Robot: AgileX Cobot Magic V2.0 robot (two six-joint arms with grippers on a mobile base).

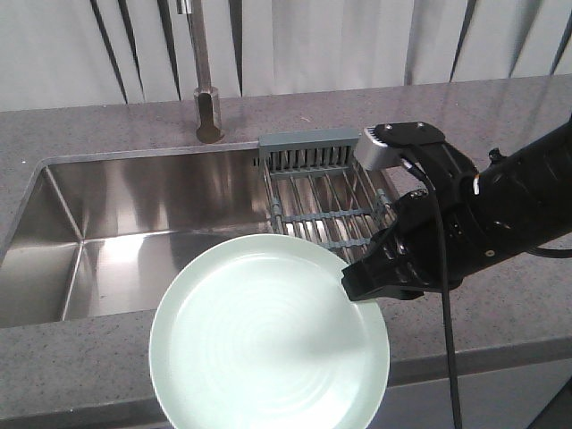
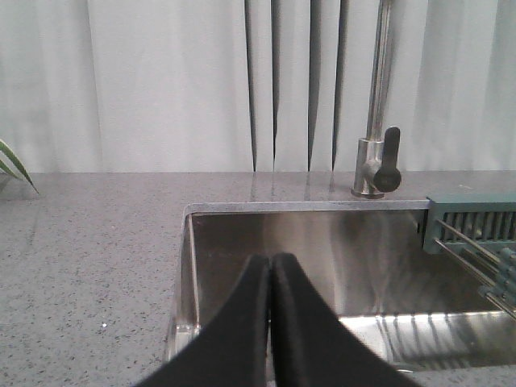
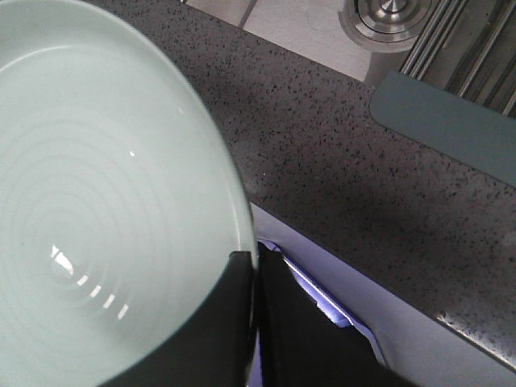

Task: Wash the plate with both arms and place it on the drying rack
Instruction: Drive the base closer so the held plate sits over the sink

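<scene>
The pale mint-green plate (image 1: 268,340) hangs in front of the counter's near edge, its face turned up toward the camera. My right gripper (image 1: 362,288) is shut on the plate's right rim, and the black right arm (image 1: 500,210) reaches in from the right. In the right wrist view the plate (image 3: 97,201) fills the left side, with the right gripper (image 3: 255,262) pinching its rim. The drying rack (image 1: 331,197) lies across the sink's right end, behind the plate. In the left wrist view my left gripper (image 2: 271,262) is shut on nothing in front of the sink; the drying rack (image 2: 476,234) shows at the right.
A steel sink (image 1: 134,214) is set into the grey speckled counter (image 1: 500,107). The tall faucet (image 1: 207,98) stands behind it, before pale curtains. The round steel drain (image 3: 387,16) shows at the top of the right wrist view. A plant leaf (image 2: 12,161) pokes in at far left.
</scene>
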